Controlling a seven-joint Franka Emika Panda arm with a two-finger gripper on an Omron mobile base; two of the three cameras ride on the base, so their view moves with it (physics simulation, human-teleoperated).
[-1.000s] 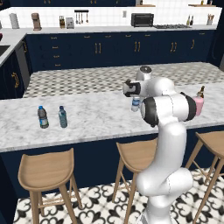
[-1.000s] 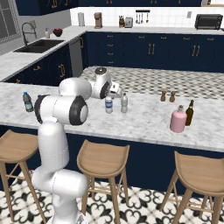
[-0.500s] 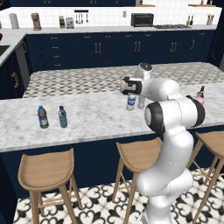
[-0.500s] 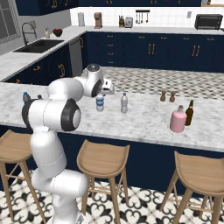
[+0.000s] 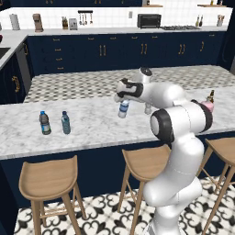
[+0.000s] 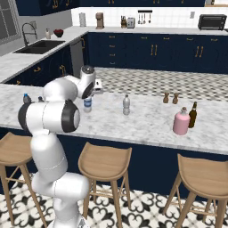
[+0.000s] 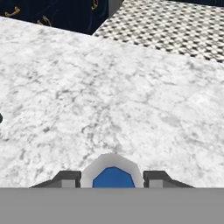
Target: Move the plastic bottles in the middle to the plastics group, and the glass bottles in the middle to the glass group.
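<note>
The blue-labelled water bottle [image 5: 123, 109] is held clear of the marble counter [image 5: 87, 128], near its middle, clamped below the cap by the gripper [image 5: 123, 97], whose fingers are narrowly parted around it. The carry toward the plastics group [image 5: 55, 123] is judged to be in hand. Leftward travel and upright placement beside those blue-capped bottles are required next. The plain clear bottle [image 6: 126, 105] remains unsorted.
</note>
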